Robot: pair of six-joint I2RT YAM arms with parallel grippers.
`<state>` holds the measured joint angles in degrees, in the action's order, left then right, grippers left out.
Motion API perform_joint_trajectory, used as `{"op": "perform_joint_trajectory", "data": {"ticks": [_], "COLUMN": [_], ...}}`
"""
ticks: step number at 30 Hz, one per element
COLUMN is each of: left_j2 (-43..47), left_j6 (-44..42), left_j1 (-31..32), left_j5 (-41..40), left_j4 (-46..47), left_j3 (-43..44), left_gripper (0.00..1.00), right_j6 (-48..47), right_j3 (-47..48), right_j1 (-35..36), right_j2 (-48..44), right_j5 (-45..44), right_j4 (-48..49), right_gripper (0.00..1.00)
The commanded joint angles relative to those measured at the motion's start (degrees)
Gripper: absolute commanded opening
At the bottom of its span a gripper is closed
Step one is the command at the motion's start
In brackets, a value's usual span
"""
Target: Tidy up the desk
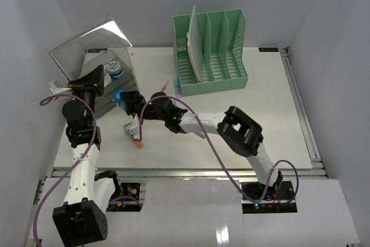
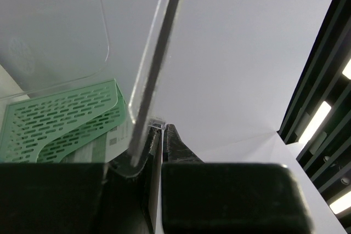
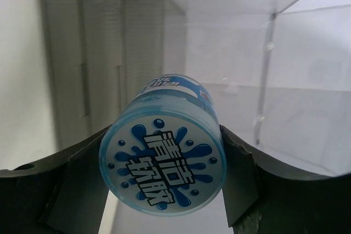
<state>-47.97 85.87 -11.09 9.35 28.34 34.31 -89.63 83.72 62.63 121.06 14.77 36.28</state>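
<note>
The white desk point(image 1: 260, 120) holds a clear plastic box point(image 1: 110, 88) at the back left with its lid point(image 1: 89, 41) raised. My left gripper point(image 1: 95, 79) is shut on the lid's edge, and in the left wrist view the fingers point(image 2: 175, 146) pinch the clear lid point(image 2: 159, 53). My right gripper point(image 1: 124, 101) is shut on a round blue-and-white tub point(image 1: 118, 96) right beside the box's open front. In the right wrist view the tub point(image 3: 163, 167) sits between both fingers point(image 3: 236, 173), facing the box point(image 3: 274, 69). A second similar tub point(image 1: 114, 70) lies inside the box.
A green file rack point(image 1: 211, 50) with one sheet of paper stands at the back centre and shows through the lid in the left wrist view point(image 2: 60, 119). A small white-and-orange item point(image 1: 134, 134) lies near the right arm. A pink pen point(image 1: 165, 87) lies by the rack. Grey walls enclose the desk.
</note>
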Motion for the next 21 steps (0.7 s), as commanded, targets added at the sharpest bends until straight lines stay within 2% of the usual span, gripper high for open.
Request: {"op": "perform_joint_trajectory", "data": {"ticks": [1, 7, 13, 21], "left_j2": [2.28, 2.18, 2.35, 2.84], "left_j6": [-0.70, -0.56, -0.44, -0.44], "left_j1": [0.19, 0.21, 0.19, 0.19], "left_j5": [0.57, 0.90, 0.45, -0.23], "left_j4": [1.28, 1.19, 1.02, 0.81], "left_j3": [3.38, 4.49, 4.76, 4.45], "left_gripper": [0.00, 0.00, 0.00, 0.00], "right_j6": [-3.97, -3.94, -6.53, -8.74], "right_j3": [16.09, 40.38, 44.76, 48.93], "right_j1": [-0.23, -0.71, -1.06, -3.02], "right_j2": [8.75, 21.99, 26.86, 30.79], "right_j5": [3.24, 5.00, 8.30, 8.47], "right_j4": [21.97, 14.57, 12.37, 9.59], "right_gripper": [0.08, 0.08, 0.08, 0.14]}}
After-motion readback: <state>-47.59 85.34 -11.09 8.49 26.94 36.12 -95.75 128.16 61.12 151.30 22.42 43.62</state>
